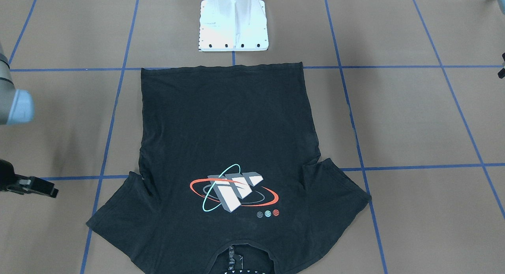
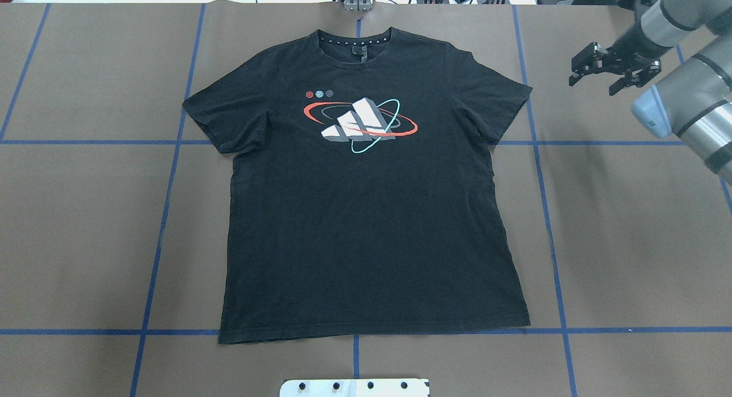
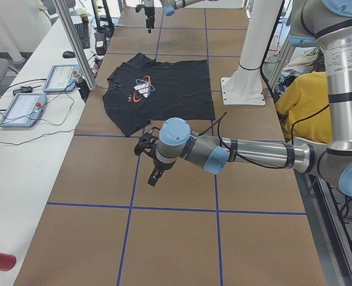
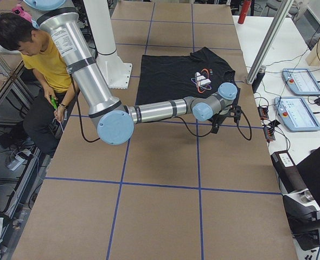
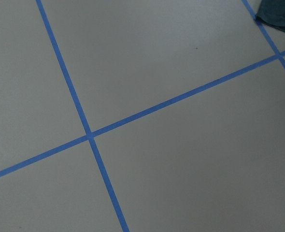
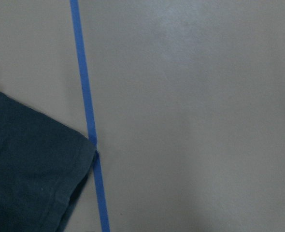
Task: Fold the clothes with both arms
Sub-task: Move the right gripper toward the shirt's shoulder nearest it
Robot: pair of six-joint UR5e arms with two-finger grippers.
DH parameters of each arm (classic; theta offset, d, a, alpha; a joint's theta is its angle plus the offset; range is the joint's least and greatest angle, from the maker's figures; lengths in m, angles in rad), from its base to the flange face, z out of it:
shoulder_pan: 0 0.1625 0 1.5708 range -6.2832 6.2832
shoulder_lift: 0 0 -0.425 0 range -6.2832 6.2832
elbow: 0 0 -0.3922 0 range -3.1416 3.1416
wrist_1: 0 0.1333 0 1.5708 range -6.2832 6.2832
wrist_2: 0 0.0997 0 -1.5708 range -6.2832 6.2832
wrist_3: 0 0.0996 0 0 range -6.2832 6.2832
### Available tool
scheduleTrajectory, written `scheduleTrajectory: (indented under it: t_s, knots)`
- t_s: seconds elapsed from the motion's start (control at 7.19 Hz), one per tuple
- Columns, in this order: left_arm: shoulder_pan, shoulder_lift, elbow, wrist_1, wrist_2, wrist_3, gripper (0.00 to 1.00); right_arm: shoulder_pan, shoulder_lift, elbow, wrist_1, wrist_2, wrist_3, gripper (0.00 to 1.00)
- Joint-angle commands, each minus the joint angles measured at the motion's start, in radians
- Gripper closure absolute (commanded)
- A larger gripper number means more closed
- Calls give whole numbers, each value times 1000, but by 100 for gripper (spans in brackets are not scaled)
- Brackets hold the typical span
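Off to either side of flat T-shirt (image 2: 366, 225), right fingers (image 2: 579, 65) apart, left fingers (image 3: 154, 176) apart.

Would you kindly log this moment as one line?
T-shirt: flat, unfolded | right pincer: open, off shirt | left pincer: open

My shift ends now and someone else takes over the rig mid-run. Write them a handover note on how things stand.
Right tool: open, holding nothing, above the table just beyond the T-shirt sleeve on the robot's right, not touching it.
Left tool: clear of the shirt, over bare table on the robot's left; it is open.
T-shirt: flat, print up, sleeves spread, collar away from the robot.
Done: no fold made.
Left: all the folding.
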State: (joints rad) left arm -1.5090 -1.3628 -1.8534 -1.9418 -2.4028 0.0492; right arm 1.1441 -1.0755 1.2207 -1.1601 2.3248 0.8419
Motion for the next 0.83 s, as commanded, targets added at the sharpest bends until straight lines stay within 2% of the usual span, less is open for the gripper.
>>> scheduleTrajectory:
  t_s: [0.0, 0.14, 0.28, 0.42, 0.56, 0.7]
  knots:
    - [1, -1, 0, 0, 5, -5, 0, -49, 112, -134, 91, -76, 72, 4]
    - [1, -1, 0, -2, 5, -5, 0, -61, 165, -198, 115, -76, 110, 4]
    - [1, -1, 0, -2, 2, -5, 0, -61, 167, -245, 207, -78, 184, 4]
    - [1, -1, 0, -2, 1, -5, 0, -69, 167, -300, 355, -91, 324, 7]
    - [1, -1, 0, -2, 1, -5, 0, -116, 166, -335, 440, -169, 359, 8]
    - [1, -1, 0, -2, 1, -5, 0, -132, 166, -336, 439, -198, 359, 11]
